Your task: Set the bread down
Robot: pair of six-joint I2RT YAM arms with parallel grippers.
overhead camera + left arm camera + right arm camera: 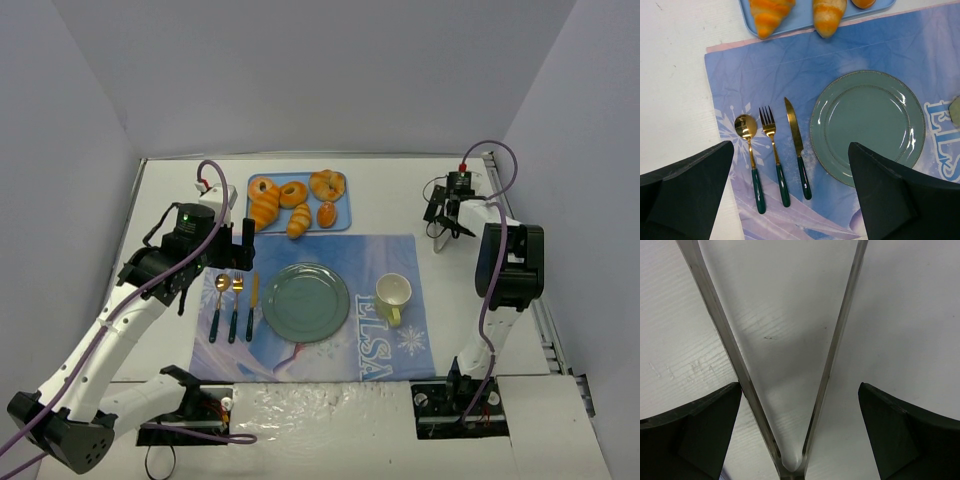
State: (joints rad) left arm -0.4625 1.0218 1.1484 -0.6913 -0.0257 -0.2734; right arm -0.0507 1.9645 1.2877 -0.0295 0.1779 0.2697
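The bread (326, 214) lies on the blue tray (343, 223) among the other pastries, toward its near right corner; the left gripper (791, 144) hangs open over the knife (796, 137), beside the green plate (867, 125). The right gripper (799, 385) is wide open too, holding nothing, with metal tongs (715, 325) lying between its fingers.

Bright, even overhead light; all three views mostly sharp.
Faint soft shadows fall on the white table (400, 200); the plate (867, 125) carries small glints; dark fingers (685, 195) in the lower corners look slightly blurred.
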